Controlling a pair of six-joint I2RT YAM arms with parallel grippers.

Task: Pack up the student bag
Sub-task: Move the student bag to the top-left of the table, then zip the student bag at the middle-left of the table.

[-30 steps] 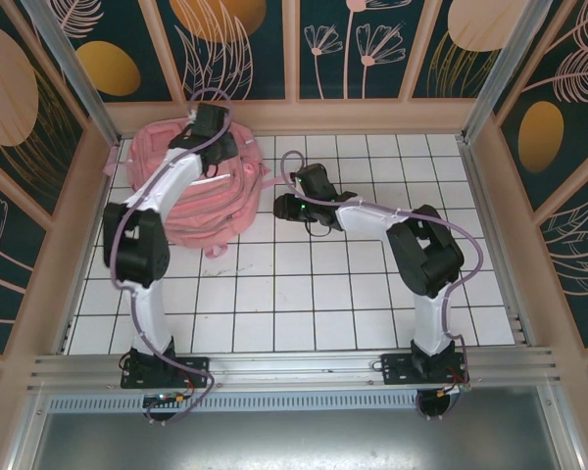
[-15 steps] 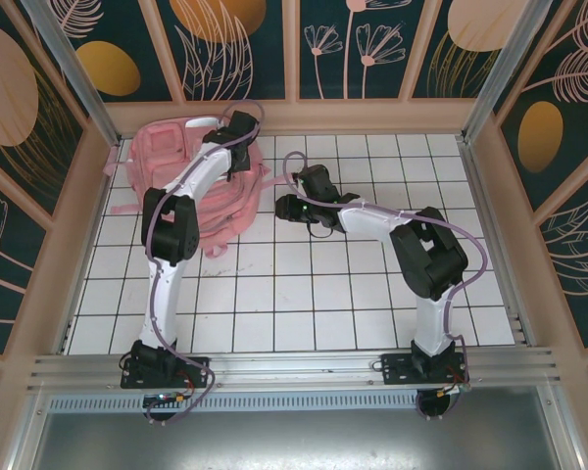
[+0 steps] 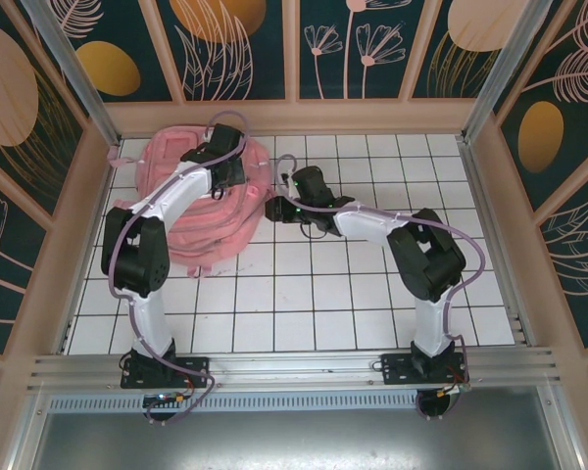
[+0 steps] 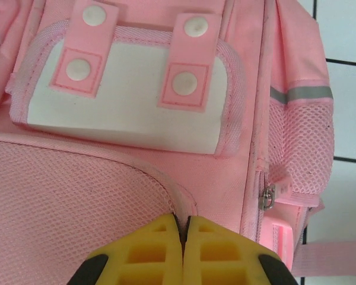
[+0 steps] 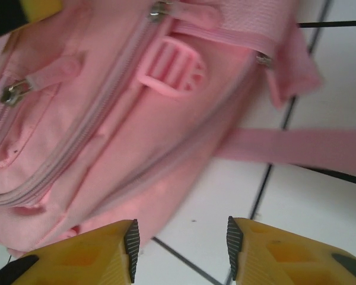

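Down at the near edge, both arms are bolted to the metal rail (image 3: 294, 367), and from there they reach out across the white tiled table (image 3: 304, 294). The right arm sweeps in low from the right, and its right hand (image 5: 179, 240) sits just above the tiles with the yellow fingers (image 5: 101, 255) parted to a middling gap, nothing between them but bare table. Just past those fingertips is the student bag (image 3: 220, 225), its rounded side bulging right in front of the hand. A pink strap (image 5: 296, 148) trails off it flat across the tiles, there's a pink plastic buckle (image 5: 172, 71) higher up, and a metal zip pull (image 5: 15, 92) over at the left.

Over to the left arm, arching up and onto the bag. The left hand (image 4: 183, 228) is clamped tight, pads pressed together, tips right at the piping along the edge of the mesh pocket (image 4: 65, 196). I can't tell if any fabric is nipped in there. Beyond it is a white front panel (image 4: 124, 107) with two snap tabs, and a side mesh pouch (image 4: 305, 142) to the right.

The bag lies in the far left corner of the table, slumped close to the flower-patterned walls (image 3: 372, 49)
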